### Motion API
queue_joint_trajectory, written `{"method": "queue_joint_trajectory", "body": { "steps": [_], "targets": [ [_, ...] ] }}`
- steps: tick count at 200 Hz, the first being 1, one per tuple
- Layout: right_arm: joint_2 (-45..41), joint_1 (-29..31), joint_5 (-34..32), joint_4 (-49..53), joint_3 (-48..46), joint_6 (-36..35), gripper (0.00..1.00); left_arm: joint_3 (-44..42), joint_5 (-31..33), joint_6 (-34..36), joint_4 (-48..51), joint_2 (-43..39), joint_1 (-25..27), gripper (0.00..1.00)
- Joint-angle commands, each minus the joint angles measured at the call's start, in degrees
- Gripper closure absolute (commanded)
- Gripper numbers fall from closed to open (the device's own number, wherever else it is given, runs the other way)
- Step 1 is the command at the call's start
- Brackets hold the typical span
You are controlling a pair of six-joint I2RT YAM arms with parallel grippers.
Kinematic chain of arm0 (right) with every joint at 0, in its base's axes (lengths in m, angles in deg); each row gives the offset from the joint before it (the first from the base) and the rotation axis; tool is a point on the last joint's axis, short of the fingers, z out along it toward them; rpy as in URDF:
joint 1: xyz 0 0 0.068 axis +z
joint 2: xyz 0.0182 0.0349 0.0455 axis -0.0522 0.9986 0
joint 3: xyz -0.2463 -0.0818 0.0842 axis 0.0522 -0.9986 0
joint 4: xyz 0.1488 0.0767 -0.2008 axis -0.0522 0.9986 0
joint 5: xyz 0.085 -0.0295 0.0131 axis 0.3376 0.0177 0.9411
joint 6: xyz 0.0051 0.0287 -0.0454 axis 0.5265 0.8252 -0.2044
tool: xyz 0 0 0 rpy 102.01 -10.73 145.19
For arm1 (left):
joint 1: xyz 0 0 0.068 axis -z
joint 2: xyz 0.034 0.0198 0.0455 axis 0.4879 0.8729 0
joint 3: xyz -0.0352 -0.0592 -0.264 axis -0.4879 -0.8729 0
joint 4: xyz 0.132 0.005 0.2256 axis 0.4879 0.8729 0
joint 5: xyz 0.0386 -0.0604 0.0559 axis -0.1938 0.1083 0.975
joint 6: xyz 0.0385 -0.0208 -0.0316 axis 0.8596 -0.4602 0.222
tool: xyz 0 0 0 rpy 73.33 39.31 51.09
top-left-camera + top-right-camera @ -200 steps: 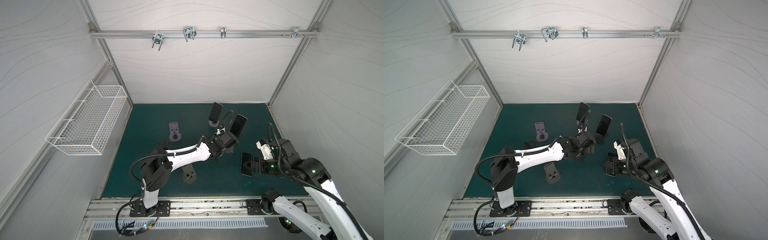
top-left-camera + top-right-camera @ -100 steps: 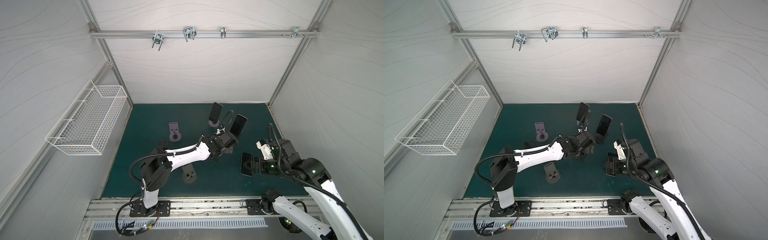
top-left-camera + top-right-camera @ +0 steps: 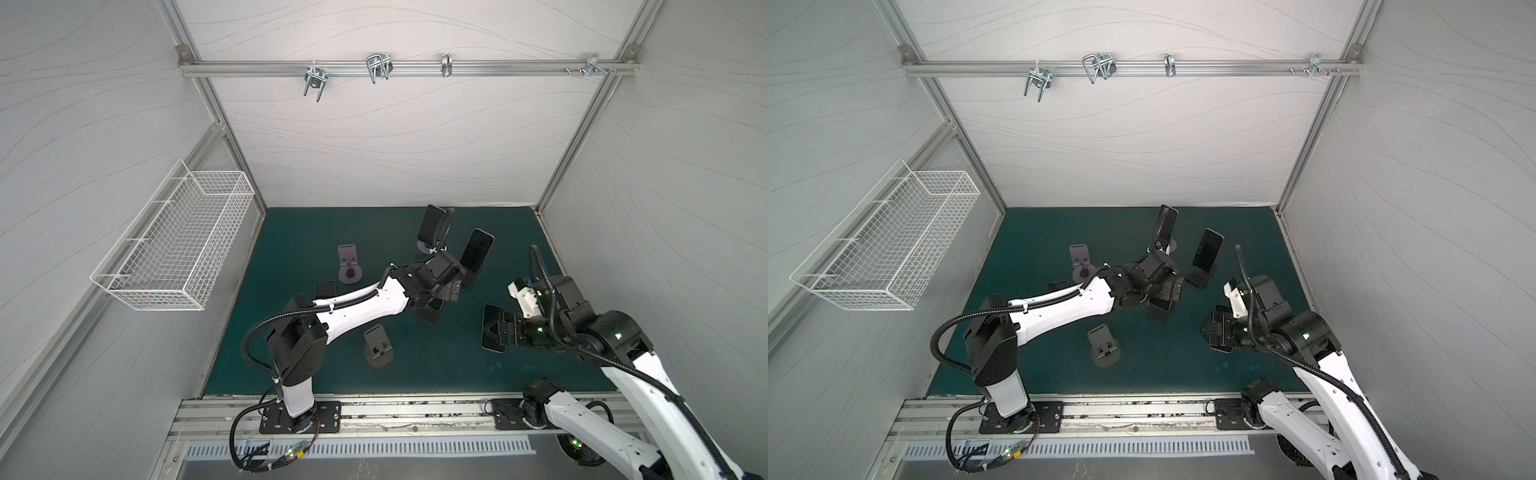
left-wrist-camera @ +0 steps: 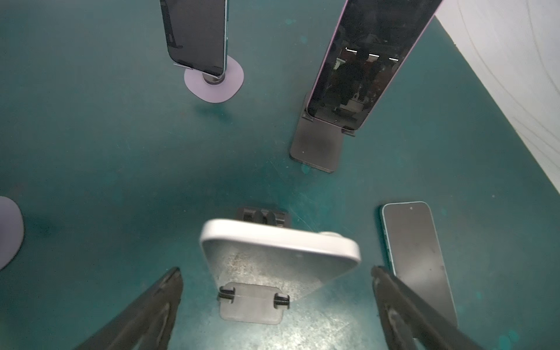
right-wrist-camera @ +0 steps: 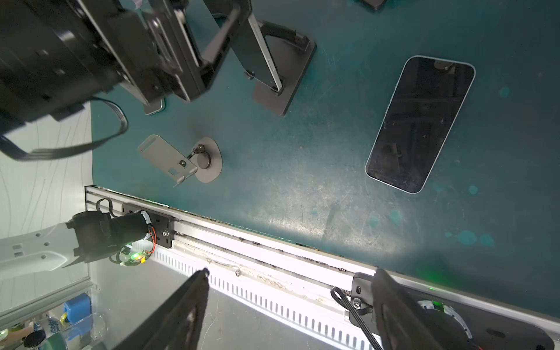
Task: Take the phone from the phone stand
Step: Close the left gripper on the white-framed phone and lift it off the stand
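Note:
A pale-edged phone (image 4: pixel 278 242) leans on a dark phone stand (image 4: pixel 262 215) at mid-table. The stand's two small hooks hold its lower edge. My left gripper (image 4: pixel 275 272) is open, one finger on each side of that phone and clear of it. In both top views the left gripper (image 3: pixel 440 291) (image 3: pixel 1167 291) covers most of this phone (image 3: pixel 434 306). My right gripper (image 3: pixel 492 332) is open and empty, hovering over a dark phone (image 5: pixel 421 124) that lies flat on the green mat.
Behind stand a dark phone on a lilac round-base stand (image 3: pixel 430 224) and a lilac-edged phone on a black stand (image 3: pixel 478 251). Two empty stands (image 3: pixel 349 266) (image 3: pixel 377 345) and a flat phone (image 3: pixel 325 287) lie to the left. A wire basket (image 3: pixel 178 245) hangs on the left wall.
The left gripper's jaws have spread wider around the leaning phone. The left arm has shifted a little to the left; the right arm has stayed almost where it was.

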Motion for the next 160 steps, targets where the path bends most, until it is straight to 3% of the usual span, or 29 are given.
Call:
{"method": "queue_joint_trajectory", "body": {
  "steps": [1,98,160],
  "targets": [
    [0.20,-0.28,1.21,-0.53,-0.65,1.03,0.15,0.66,-1.81,3.05,0.81,-0.79,-1.05,0.02],
    [1.14,-0.26,0.90,-1.83,-0.83,3.63,0.16,4.14,-5.64,7.73,1.51,3.20,-2.38,0.02],
    [0.75,-0.17,0.37,-1.61,-0.88,4.76,0.16,5.94,-1.75,6.33,1.76,5.53,-2.36,0.04]
  ]
}}
